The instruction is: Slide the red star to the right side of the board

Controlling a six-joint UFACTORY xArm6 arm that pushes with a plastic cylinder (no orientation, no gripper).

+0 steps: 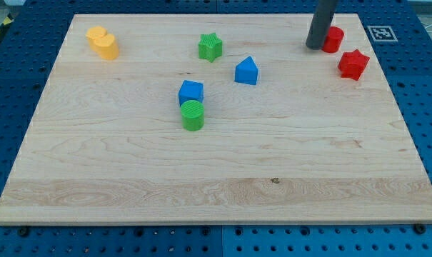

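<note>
The red star (353,64) lies near the board's right edge, toward the view's top. A second red block (333,39), rounded in shape, sits just up and to the left of it. My tip (315,47) is the lower end of the dark rod coming down from the view's top; it rests right against the left side of the rounded red block, and stands up and to the left of the red star, a short gap away from it.
On the wooden board (216,178): two touching yellow blocks (103,43) at top left, a green star (210,47), a blue house-shaped block (247,71), a blue block (191,92) touching a green cylinder (193,115). A fiducial marker (379,33) sits at top right.
</note>
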